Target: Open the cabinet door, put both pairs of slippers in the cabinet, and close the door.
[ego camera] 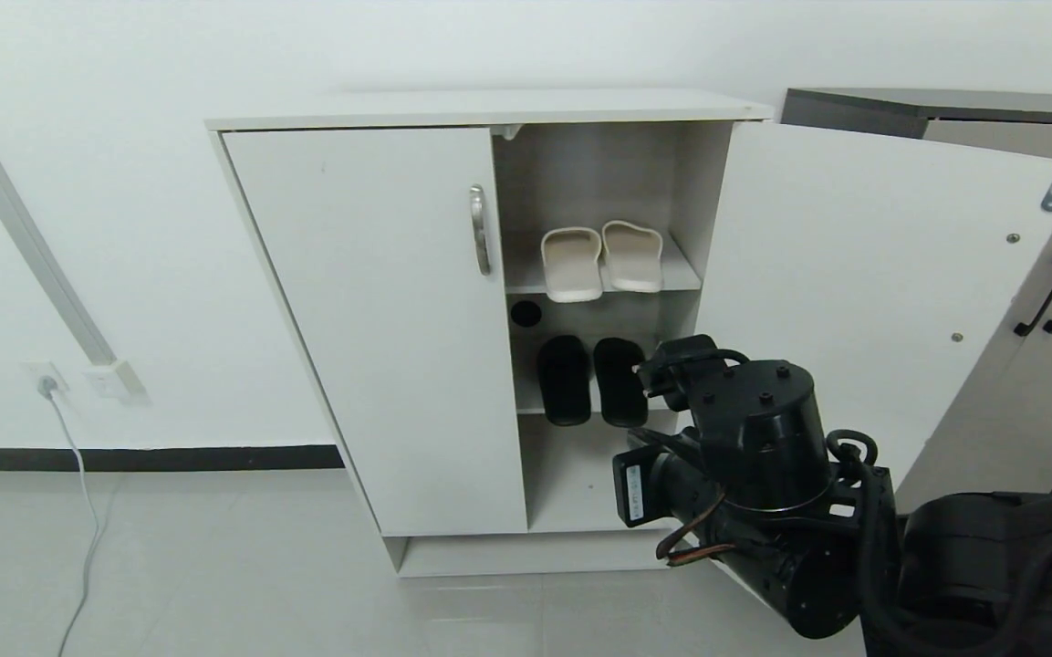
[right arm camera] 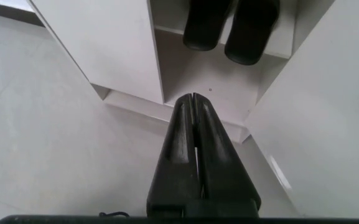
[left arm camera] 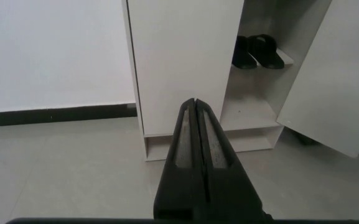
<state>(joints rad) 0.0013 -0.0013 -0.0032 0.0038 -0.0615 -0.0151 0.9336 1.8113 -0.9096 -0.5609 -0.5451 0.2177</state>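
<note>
White wall (ego camera: 124,228), white cabinet (ego camera: 370,319), beige slippers (ego camera: 571,265), black slippers (ego camera: 564,379)

Right arm (ego camera: 763,438) up and stretched forward, big round wrist joint on top. Right gripper (right arm camera: 193,102) pressed tight together, two black fingers (right arm camera: 179,143) side by side, nothing between them, tips aimed forward and down. Left gripper (left arm camera: 195,106) the same: squeezed together, holding nothing, aimed forward and down.
</note>
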